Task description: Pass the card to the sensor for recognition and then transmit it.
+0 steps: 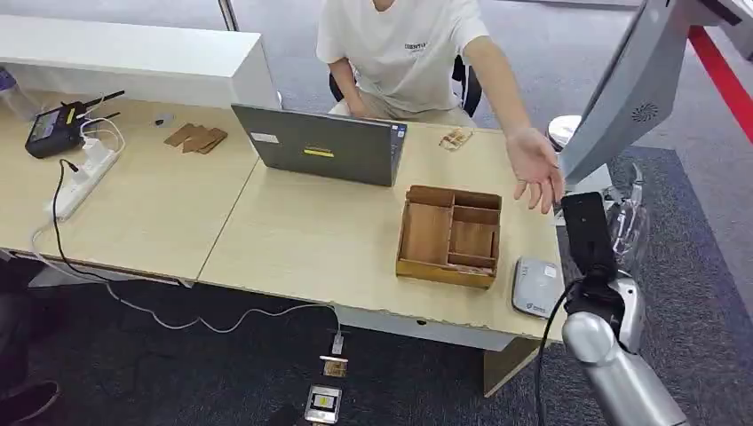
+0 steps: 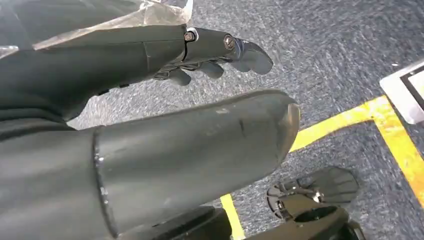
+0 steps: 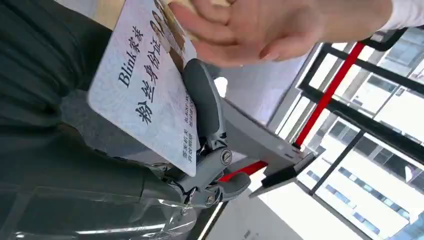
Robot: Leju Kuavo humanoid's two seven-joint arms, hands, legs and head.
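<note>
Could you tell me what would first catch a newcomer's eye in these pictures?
Probably the handover at the desk's far right: the right hand holds a pale printed card up, and a seated person's open hand reaches toward it. Next come the compartmented wooden tray and the grey laptop on the desk.

1 card (image 3: 145, 95) – 1 laptop (image 1: 324, 145) – 1 sensor (image 1: 535, 287)

Right arm: raised at the counter's (image 1: 320, 240) far-right end, its robot hand (image 3: 200, 150) pinching a card (image 3: 145, 95) between thumb and fingers. Left robot hand (image 2: 190, 75): hanging over the floor, fingers loosely curled, holding nothing.
</note>
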